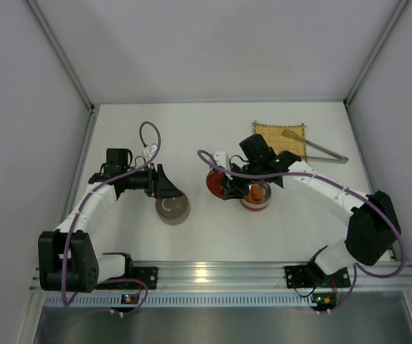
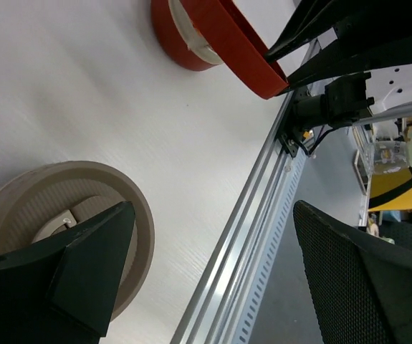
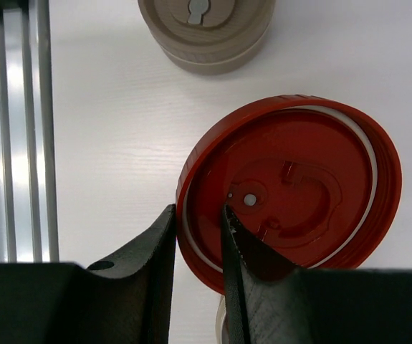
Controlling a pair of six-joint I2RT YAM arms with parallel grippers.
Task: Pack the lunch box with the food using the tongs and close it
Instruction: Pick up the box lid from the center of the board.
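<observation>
A red lid (image 3: 299, 186) is pinched at its rim by the right end effector (image 3: 200, 215), one finger set inside the rim and the other outside. The lid's inner face, with its pale sealing ring, is turned toward the wrist camera. From above, the lid is seen held just left of the round lunch box (image 1: 257, 197), which is partly covered by the right arm. Orange-brown food (image 1: 257, 192) is seen inside the box; the sushi rolls cannot be made out.

The left end effector (image 1: 173, 190) is spread wide and nothing is gripped. It is poised over the far edge of a beige round container (image 1: 171, 209), which stands on the white table (image 1: 213, 129) to the left of the lid and apart from it.

The tongs (image 1: 317, 147) are left lying at the far right of the table. Their flattened tips rest on the yellow woven mat (image 1: 271, 132), and the joined end is stretched off the mat toward the right. They are well apart from the left arm.
</observation>
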